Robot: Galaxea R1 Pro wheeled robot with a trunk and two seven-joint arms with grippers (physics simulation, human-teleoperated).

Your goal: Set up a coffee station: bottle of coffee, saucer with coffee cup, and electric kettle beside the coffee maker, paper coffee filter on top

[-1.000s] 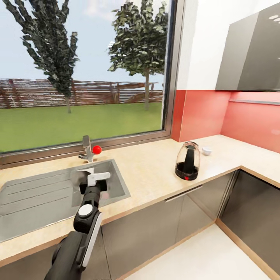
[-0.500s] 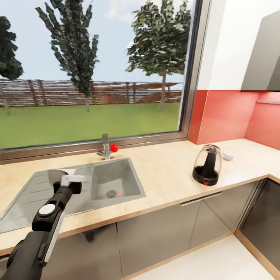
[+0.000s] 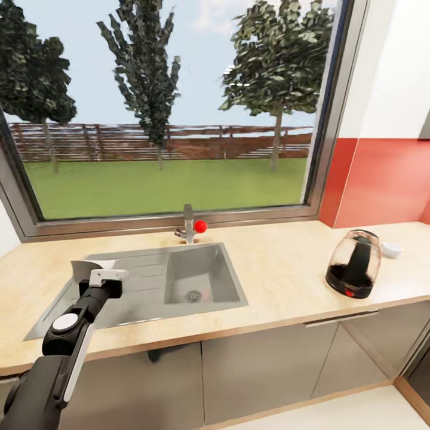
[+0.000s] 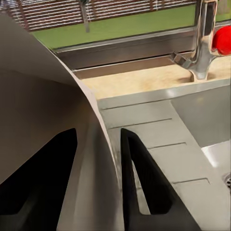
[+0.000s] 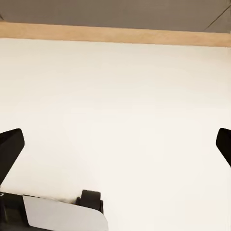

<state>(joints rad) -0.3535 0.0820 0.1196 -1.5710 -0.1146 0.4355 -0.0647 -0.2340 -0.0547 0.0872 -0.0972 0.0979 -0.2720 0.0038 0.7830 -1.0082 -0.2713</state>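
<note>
My left gripper (image 3: 97,277) is shut on a pale grey paper coffee filter (image 3: 85,268) and holds it above the sink's drainboard (image 3: 140,278). In the left wrist view the filter (image 4: 43,110) curves up between the two dark fingers (image 4: 139,183). A glass appliance with a black base and a red switch (image 3: 353,272) stands on the counter at the right; I cannot tell whether it is the kettle or the coffee maker. Just behind it lies a small white dish or cup (image 3: 391,248). My right gripper (image 5: 115,144) is open over pale floor.
A steel sink basin (image 3: 203,280) with a faucet and a red knob (image 3: 200,226) sits under a wide window. The beige countertop (image 3: 280,263) runs right to a red backsplash (image 3: 382,179). Grey cabinet fronts (image 3: 263,370) lie below the counter edge.
The camera has swung left, so the sink and the glass appliance now sit further right in the picture. My left gripper with the filter went from over the basin to over the drainboard.
</note>
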